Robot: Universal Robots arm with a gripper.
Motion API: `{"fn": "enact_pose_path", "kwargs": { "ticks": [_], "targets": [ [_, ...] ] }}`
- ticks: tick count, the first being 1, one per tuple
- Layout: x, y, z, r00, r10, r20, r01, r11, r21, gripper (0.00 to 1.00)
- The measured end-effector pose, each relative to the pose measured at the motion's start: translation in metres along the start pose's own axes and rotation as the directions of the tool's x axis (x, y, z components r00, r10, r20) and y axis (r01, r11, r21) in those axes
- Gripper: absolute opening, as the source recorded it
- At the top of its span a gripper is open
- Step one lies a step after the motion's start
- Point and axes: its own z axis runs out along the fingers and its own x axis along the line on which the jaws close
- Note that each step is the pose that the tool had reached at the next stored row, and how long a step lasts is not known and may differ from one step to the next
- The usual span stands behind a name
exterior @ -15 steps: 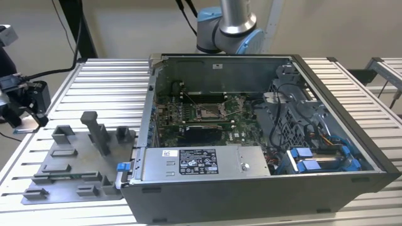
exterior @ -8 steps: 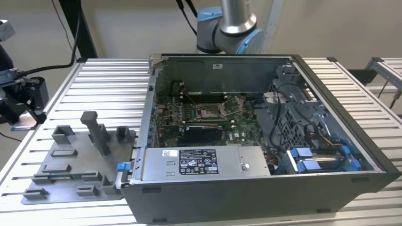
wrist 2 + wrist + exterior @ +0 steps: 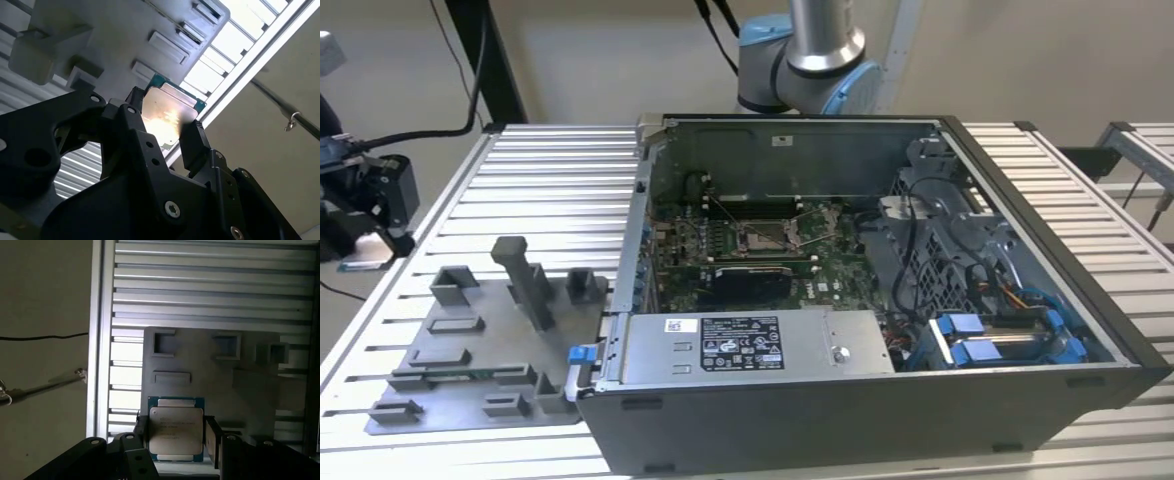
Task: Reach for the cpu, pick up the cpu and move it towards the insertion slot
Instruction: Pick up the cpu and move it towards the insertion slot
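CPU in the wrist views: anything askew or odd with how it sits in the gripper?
Nothing stands out. The cpu sits between the fingers of the gripper, its sides square to them in both wrist views, with no visible damage; the bright patch on its face is glare.

The cpu (image 3: 176,432) shows a pale silver-grey face edged in teal-green; the hand (image 3: 176,439) is matt black. Beside the dark grey computer case (image 3: 854,420), a plain grey fixture plate (image 3: 467,350) lies on the ribbed silver table (image 3: 547,180). Inside the case, a green board (image 3: 834,275) surrounds the shiny silver, dark-centred insertion slot (image 3: 761,238), with bright blue clips (image 3: 961,335) nearby.
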Motion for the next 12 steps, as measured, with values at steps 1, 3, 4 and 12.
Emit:
{"fn": "enact_pose_path", "kwargs": {
  "ticks": [1,3,4,12],
  "targets": [
    [0.0000,0.0001,-0.0012,1.0000,0.000,0.0000,0.000,1.0000,0.0000,0.00],
    [0.0000,0.0002,-0.0036,1.0000,0.000,0.0000,0.000,1.0000,0.0000,0.00],
    [0.0000,0.0002,-0.0047,1.0000,0.000,0.0000,0.000,1.0000,0.0000,0.00],
    [0.0000,0.0005,-0.0136,1.0000,0.000,0.0000,0.000,1.0000,0.0000,0.00]
  ]
}}
